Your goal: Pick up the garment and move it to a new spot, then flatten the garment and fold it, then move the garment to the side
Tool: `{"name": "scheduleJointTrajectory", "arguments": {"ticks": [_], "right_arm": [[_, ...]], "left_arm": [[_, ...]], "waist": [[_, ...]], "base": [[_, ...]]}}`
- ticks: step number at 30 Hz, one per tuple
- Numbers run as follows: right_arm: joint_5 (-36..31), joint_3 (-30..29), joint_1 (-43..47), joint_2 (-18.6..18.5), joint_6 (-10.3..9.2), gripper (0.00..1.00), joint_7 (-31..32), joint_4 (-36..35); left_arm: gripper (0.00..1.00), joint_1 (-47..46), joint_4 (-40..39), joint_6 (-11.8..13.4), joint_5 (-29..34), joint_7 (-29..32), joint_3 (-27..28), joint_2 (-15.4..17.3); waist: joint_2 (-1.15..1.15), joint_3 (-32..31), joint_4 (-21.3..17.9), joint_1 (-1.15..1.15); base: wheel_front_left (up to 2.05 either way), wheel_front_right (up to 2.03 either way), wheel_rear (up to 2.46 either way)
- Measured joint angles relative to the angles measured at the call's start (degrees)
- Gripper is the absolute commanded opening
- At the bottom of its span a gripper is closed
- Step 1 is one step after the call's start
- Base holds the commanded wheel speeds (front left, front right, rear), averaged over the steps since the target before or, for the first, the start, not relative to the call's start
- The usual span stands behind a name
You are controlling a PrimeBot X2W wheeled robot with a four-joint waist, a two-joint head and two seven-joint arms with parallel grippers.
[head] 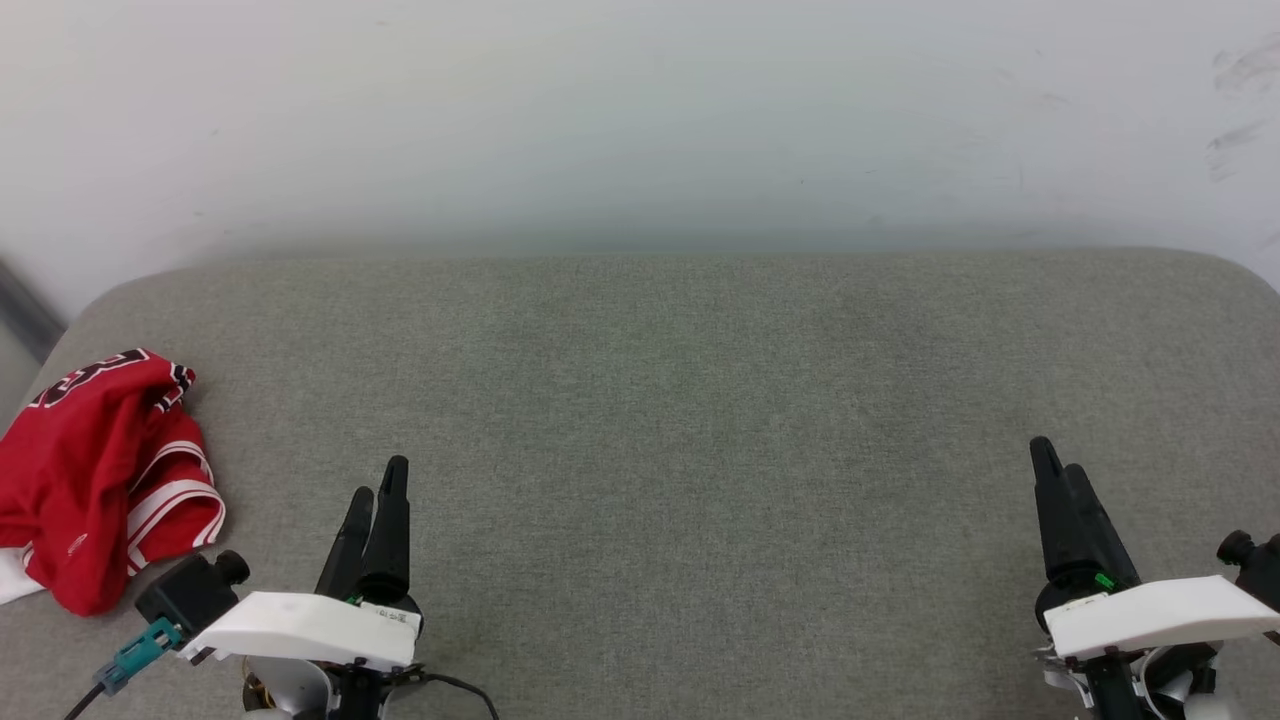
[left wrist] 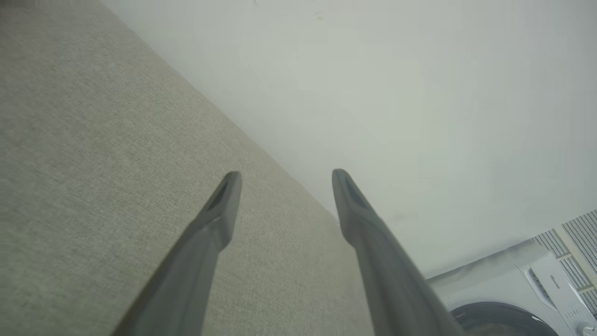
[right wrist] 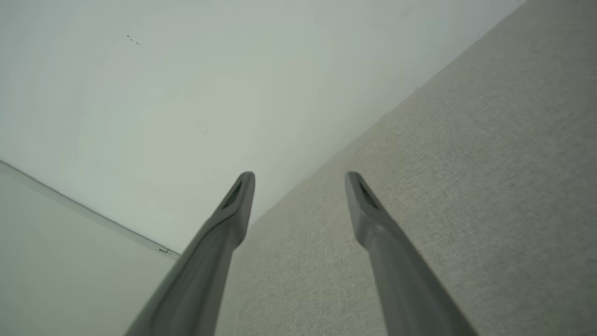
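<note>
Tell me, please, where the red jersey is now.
In the head view, the red jersey lies crumpled at the left edge of the grey padded surface, just left of the left end effector.

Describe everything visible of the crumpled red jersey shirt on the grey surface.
The red jersey-style shirt lies crumpled in a heap at the left edge of the grey woven cushion, partly cut off by the frame. Black white-edged lettering shows on top, red-and-white striped trim on its right side, a white patch at bottom left. Only the cushion touches it.
</note>
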Motion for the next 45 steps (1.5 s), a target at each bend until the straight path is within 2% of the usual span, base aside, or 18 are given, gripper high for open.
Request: {"name": "scheduleJointTrajectory", "arguments": {"ticks": [4, 20, 45], "right_arm": [[-5.10, -0.21, 0.07, -0.01, 0.00, 1.00, -0.58, -0.56], [-20.14, -0.46, 0.34, -0.01, 0.01, 1.00, -0.91, -2.88], [-36.85, -1.24, 1.51, -0.02, 0.02, 1.00, -1.42, -5.71]], "left_arm": [[1.00, -0.01, -0.12, 0.01, 5.02, -0.79, -0.69, 0.21], [1.00, -0.93, 0.57, 0.51, 18.71, -3.61, -2.55, 1.43], [1.00, -1.80, 0.97, 1.01, 33.88, -7.33, -5.46, 2.45]], "waist": [[0.00, -0.07, 0.08, 0.00], [0.00, -0.28, 0.20, 0.00], [0.00, -0.69, 0.36, -0.01]], "base": [[0.00, 0.00, 0.00], [0.00, 0.00, 0.00], [0.00, 0.00, 0.00]]}}
